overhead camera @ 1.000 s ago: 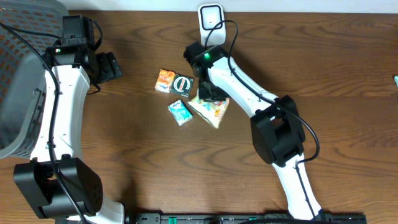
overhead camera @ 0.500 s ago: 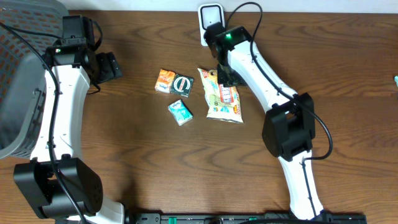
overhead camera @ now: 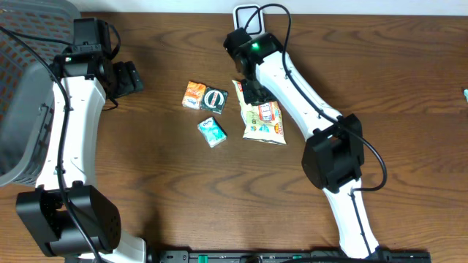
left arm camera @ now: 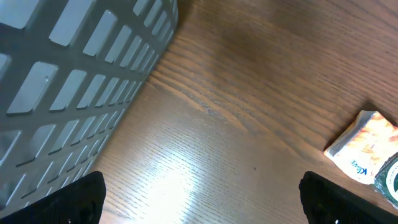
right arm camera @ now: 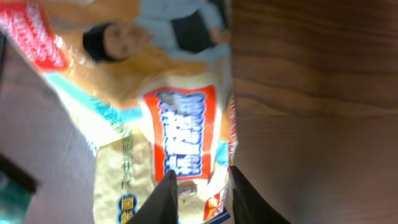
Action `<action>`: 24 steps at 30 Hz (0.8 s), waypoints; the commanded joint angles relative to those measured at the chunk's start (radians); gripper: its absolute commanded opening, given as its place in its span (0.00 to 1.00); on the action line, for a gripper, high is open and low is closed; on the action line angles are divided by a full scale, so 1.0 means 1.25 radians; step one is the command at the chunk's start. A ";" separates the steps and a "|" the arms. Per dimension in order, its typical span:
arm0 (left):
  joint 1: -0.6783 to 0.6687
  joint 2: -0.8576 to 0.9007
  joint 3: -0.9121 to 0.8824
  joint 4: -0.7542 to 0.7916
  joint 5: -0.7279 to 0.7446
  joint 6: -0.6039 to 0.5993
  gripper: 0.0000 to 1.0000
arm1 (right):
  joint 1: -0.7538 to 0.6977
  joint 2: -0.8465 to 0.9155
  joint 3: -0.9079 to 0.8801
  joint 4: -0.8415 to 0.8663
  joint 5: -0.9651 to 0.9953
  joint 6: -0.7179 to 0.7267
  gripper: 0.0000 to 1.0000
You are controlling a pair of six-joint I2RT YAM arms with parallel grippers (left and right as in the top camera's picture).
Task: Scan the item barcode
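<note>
A yellow snack bag [overhead camera: 263, 117] with red and blue print lies flat on the wooden table, in front of the white barcode scanner [overhead camera: 247, 14] at the far edge. My right gripper [overhead camera: 247, 89] hangs over the bag's far end. In the right wrist view its jaws [right arm camera: 200, 173] stand narrowly apart astride the edge of the snack bag [right arm camera: 161, 106], one finger over the bag, the other over bare wood. My left gripper [overhead camera: 128, 79] is wide open at the far left, away from the items, with nothing between its fingers [left arm camera: 62, 202].
An orange packet [overhead camera: 194, 95], a dark green round-faced packet [overhead camera: 214, 99] and a teal packet [overhead camera: 212, 131] lie left of the bag. A grey slatted basket [overhead camera: 22, 95] stands at the left edge. The orange packet [left arm camera: 367, 146] also shows in the left wrist view.
The snack bag went from tilted beneath the right gripper to lying flat further right. The right gripper swung toward the scanner, then came back over the bag's far end. The left arm has not moved.
</note>
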 commanded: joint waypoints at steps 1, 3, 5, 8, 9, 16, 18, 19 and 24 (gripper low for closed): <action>0.002 0.008 -0.004 -0.002 0.002 0.007 0.98 | -0.002 -0.008 -0.040 -0.006 -0.076 -0.046 0.22; 0.002 0.008 -0.004 -0.002 0.002 0.007 0.98 | -0.002 -0.008 -0.071 -0.004 -0.089 -0.046 0.22; 0.002 0.008 -0.004 -0.002 0.002 0.007 0.98 | 0.000 -0.008 -0.110 0.002 -0.105 -0.046 0.24; 0.002 0.008 -0.004 -0.002 0.002 0.007 0.97 | 0.005 -0.008 -0.160 0.012 -0.127 -0.046 0.33; 0.002 0.008 -0.004 -0.002 0.002 0.007 0.98 | 0.006 -0.008 -0.176 0.019 -0.132 -0.046 0.40; 0.002 0.008 -0.004 -0.002 0.002 0.007 0.98 | 0.008 -0.008 -0.254 0.054 -0.168 -0.047 0.99; 0.002 0.008 -0.004 -0.002 0.002 0.007 0.97 | 0.008 -0.008 -0.256 0.062 -0.168 -0.046 0.99; 0.002 0.008 -0.004 -0.002 0.002 0.007 0.98 | 0.008 -0.008 -0.254 0.062 -0.168 -0.046 0.99; 0.002 0.008 -0.004 -0.002 0.002 0.007 0.97 | 0.002 -0.009 -0.212 0.032 -0.167 -0.046 0.99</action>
